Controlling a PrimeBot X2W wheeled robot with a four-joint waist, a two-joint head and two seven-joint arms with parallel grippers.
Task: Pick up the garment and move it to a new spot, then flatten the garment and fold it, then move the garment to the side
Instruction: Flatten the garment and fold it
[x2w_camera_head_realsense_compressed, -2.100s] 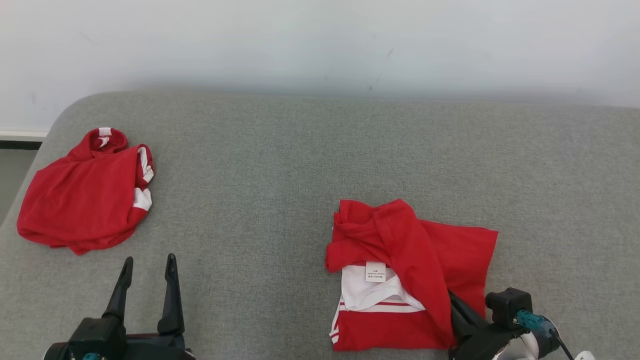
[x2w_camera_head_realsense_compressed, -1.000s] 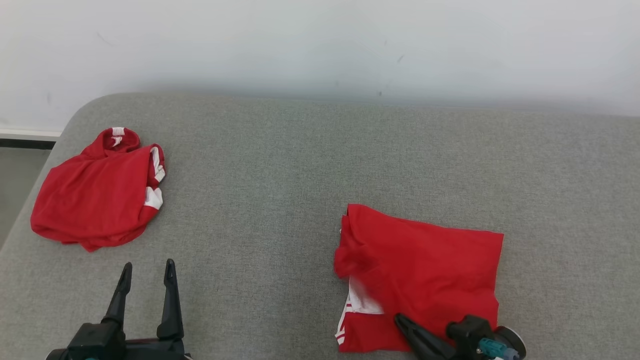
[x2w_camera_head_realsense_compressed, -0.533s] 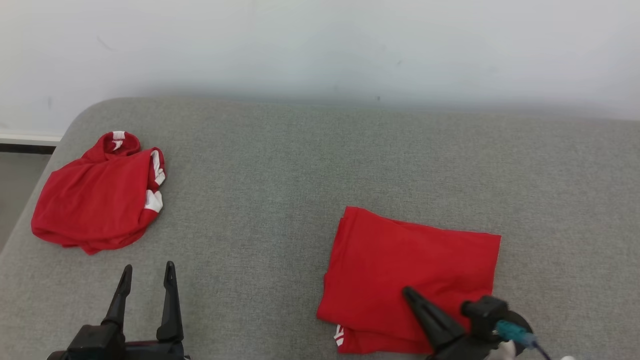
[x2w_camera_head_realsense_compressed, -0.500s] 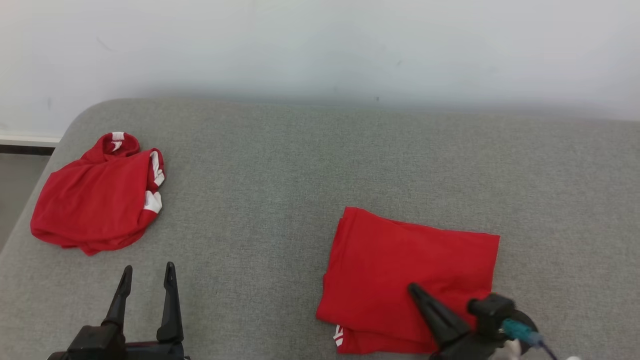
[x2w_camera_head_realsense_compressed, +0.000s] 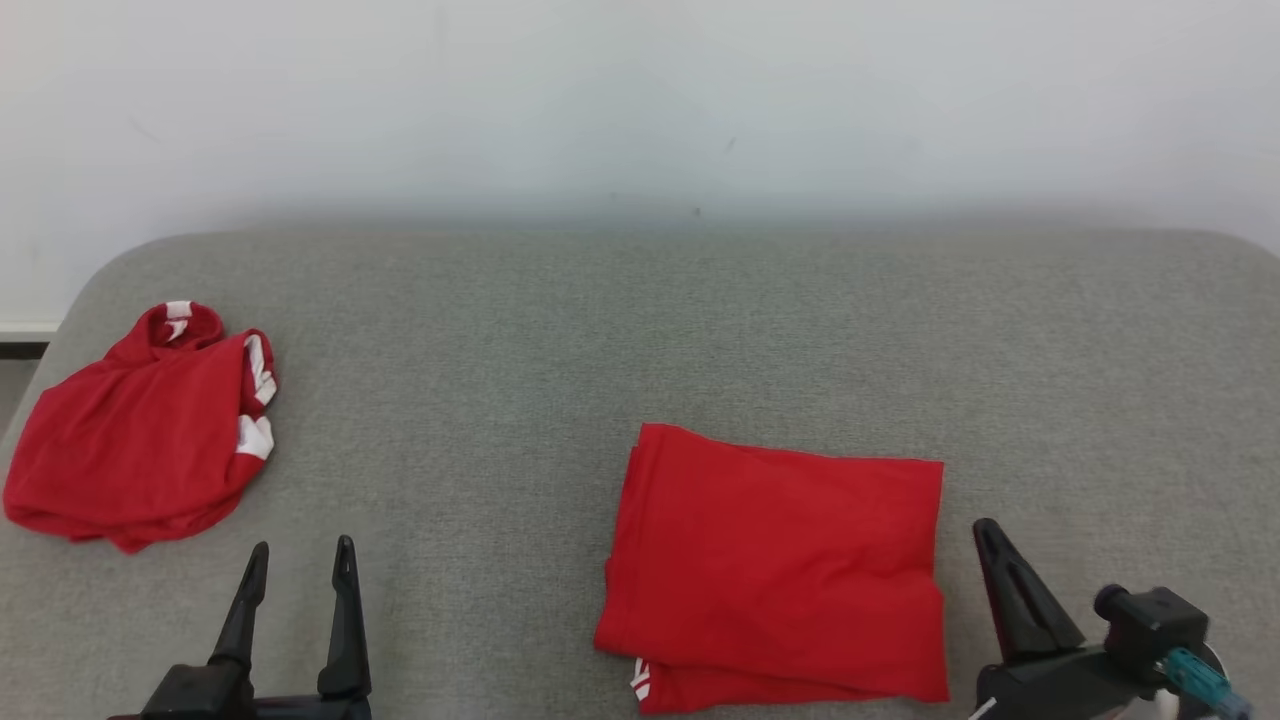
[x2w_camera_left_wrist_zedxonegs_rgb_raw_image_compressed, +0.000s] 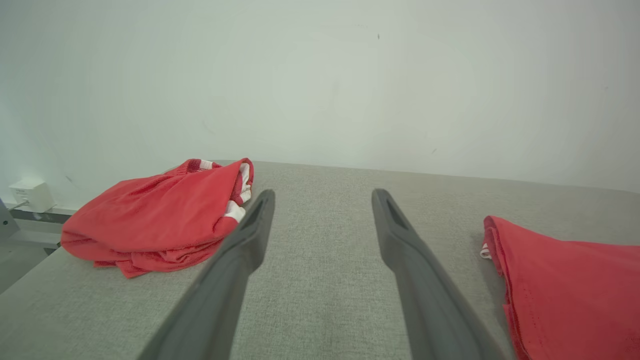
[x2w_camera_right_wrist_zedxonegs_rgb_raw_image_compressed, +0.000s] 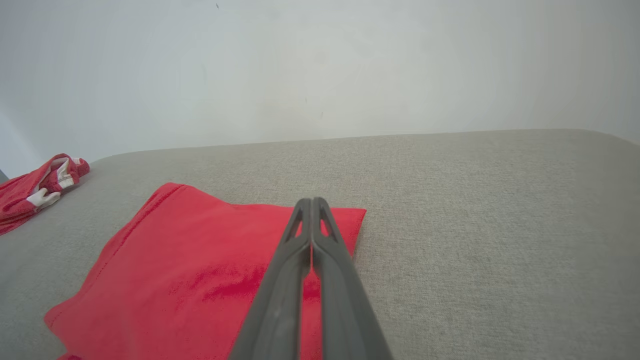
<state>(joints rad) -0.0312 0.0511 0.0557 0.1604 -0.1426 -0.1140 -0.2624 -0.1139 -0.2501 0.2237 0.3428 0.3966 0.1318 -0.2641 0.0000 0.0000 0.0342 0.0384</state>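
Head view: folded garment (x2w_camera_head_realsense_compressed: 775, 570) on cushion (x2w_camera_head_realsense_compressed: 500, 400); right gripper (x2w_camera_head_realsense_compressed: 985, 532) closed beside its edge; left gripper (x2w_camera_head_realsense_compressed: 302, 546) spread, empty.

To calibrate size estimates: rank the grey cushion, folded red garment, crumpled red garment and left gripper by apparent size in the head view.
1. grey cushion
2. folded red garment
3. crumpled red garment, slightly farther away
4. left gripper, partly cut off by the frame
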